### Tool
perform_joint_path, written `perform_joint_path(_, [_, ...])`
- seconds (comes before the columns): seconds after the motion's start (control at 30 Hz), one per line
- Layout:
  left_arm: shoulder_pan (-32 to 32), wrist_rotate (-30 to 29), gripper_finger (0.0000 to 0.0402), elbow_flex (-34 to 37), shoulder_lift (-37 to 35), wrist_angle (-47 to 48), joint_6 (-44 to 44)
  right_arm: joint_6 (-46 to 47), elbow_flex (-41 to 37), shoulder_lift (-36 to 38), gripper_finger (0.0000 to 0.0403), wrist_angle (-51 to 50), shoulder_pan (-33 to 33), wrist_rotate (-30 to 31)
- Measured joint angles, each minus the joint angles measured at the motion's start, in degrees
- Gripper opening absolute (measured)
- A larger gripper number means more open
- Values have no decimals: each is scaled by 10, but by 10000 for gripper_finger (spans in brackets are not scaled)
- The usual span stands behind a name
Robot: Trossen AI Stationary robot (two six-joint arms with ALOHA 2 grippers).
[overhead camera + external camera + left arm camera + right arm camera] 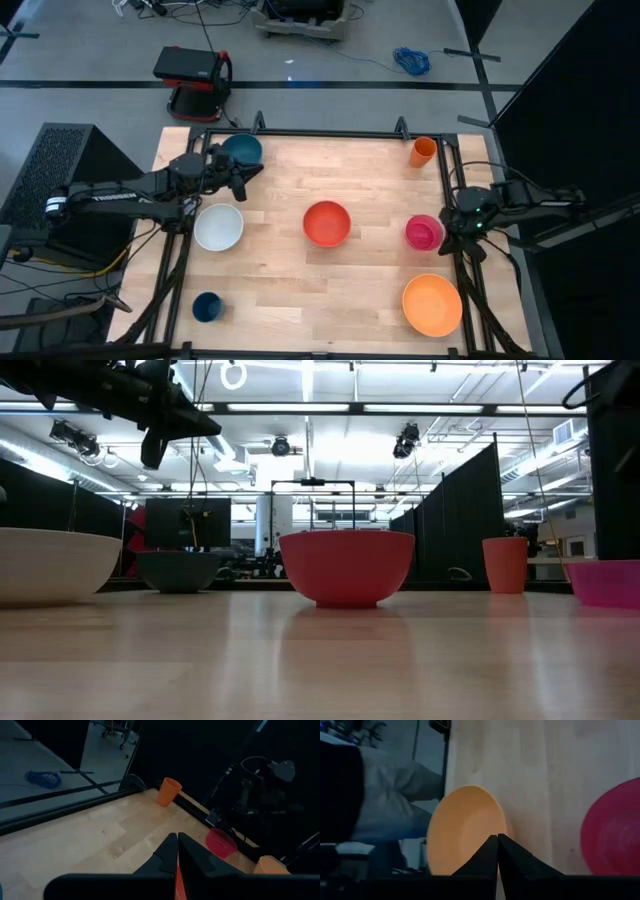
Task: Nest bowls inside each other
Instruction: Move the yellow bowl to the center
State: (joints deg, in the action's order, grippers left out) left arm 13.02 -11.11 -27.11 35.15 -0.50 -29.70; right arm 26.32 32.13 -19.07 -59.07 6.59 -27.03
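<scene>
The counter (300,270) is a pale wooden top in a dark frame, and the five bowls sit on it well apart, none nested in another.

Largest is the orange bowl (432,305), at the counter's near right corner; the right wrist view shows it (465,827) lying just past that arm's fingertips. Next comes the red bowl (327,223), alone at the centre — in the low view it (346,566) stands upright and fills the middle. The white bowl (218,227) rests near the left edge, level with the red one. The teal bowl (241,150) sits at the far left corner, partly under the left arm. The pink bowl (424,232) lies at the right edge, just beside the right arm's wrist.

Two small cups (not part of the set) stand at opposite corners: an orange cup (422,151) far right and a dark blue cup (207,306) near left.

The left gripper (238,183) hangs over the counter's left side between the teal and white bowls, its fingers (167,852) pressed together and holding nothing. The right gripper (470,245) sits at the right edge between the pink and orange bowls — its fingers (489,852) also closed tip to tip, empty.
</scene>
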Motion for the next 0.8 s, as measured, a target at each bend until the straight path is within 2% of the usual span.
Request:
perform_joint_path(0.3, [0,0,0,0,4,0,-7,-19,-15,-75,0,65,0,-32])
perform_joint_path(0.5, [0,0,0,0,4,1,-6,-30,-15,-120,2,67,18,-44])
perform_joint_path(0.57, [0,0,0,0,4,1,-5,-29,-15,-135,23,67,28,-32])
perform_joint_path(0.8, [0,0,0,0,4,2,2,-24,-15,-190,135,69,69,13])
